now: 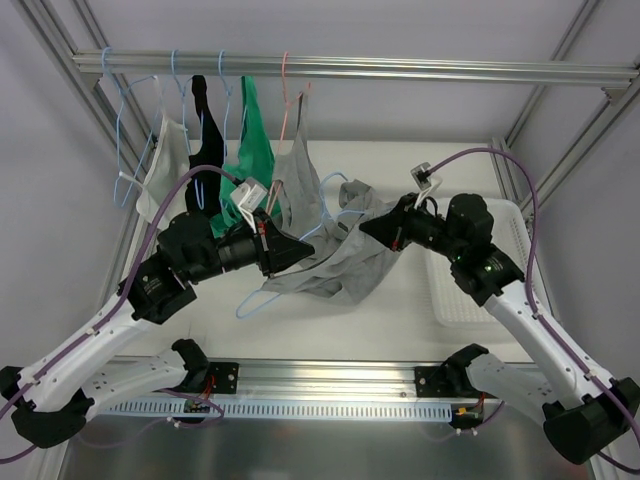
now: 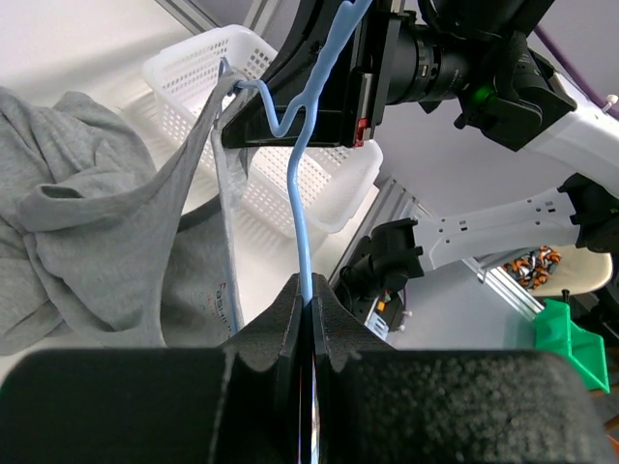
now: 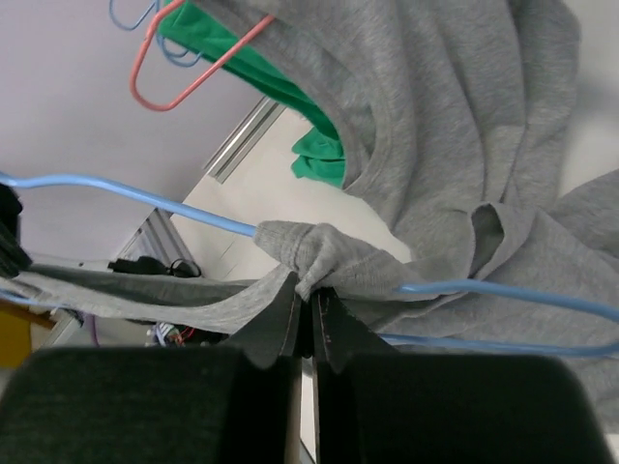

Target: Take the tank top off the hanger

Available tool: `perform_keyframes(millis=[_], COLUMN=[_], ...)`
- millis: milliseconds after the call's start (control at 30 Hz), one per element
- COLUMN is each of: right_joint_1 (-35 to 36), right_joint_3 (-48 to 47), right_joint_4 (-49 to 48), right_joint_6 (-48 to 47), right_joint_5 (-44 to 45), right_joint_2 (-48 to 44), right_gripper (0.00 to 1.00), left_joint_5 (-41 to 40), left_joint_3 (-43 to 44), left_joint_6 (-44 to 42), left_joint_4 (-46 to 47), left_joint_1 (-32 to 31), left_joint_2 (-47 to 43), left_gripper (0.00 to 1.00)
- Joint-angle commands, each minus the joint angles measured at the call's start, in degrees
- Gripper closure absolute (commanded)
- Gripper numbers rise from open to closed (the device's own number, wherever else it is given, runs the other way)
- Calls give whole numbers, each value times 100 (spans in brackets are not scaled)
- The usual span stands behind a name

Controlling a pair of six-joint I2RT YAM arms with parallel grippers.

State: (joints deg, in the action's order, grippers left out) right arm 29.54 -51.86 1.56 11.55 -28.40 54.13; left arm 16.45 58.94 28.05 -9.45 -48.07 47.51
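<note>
The grey tank top (image 1: 345, 265) hangs in the air between my two arms, still threaded on a light blue wire hanger (image 1: 250, 305). My left gripper (image 1: 305, 250) is shut on the hanger's wire (image 2: 302, 193), which rises straight out of the closed jaws (image 2: 311, 290). My right gripper (image 1: 365, 228) is shut on a bunched strap of the tank top (image 3: 329, 253) where it wraps the blue hanger (image 3: 145, 198). In the right wrist view the jaws (image 3: 311, 290) pinch grey fabric just under the wire. The rest of the top (image 3: 464, 116) drapes to the right.
A metal rail (image 1: 400, 70) at the back carries more hangers with white (image 1: 165, 165), black (image 1: 208, 150), green (image 1: 255, 150) and grey (image 1: 298, 175) garments, the grey one on a pink hanger (image 1: 285, 90). A white basket (image 1: 500, 290) lies on the table's right side, under my right arm.
</note>
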Motion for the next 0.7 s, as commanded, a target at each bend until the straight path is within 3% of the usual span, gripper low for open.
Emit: perform_keyframes(millis=[0,200,367,500,667], right_joint_1=[26,17,-45,-97,-159], right_joint_3=[-167,-553,-1062,-1423,-1626], right_joint_4=[-9,1247,1891,2154,2270], right_joint_6=[-65,-557,-952,-1102,-1322], right_joint_5=[780,1968,3391,3701,3606], right_joint_2=[-375,-999,-1150,-1028,-772], right_gripper=[100,100,100,100,100], left_joint_5=[-18,-388,277,991,1124], left_joint_3=[-40,13,4,144,381], left_joint_6=[-159,-845,-995,-995,-1004], left_joint_4=[348,-644,-900,-900,-918], left_joint_1=[-62,-62,-62,-62,-62], left_joint_2=[-285,-636,-988,-1287,-1656], left_gripper=[100,100,100,100,100])
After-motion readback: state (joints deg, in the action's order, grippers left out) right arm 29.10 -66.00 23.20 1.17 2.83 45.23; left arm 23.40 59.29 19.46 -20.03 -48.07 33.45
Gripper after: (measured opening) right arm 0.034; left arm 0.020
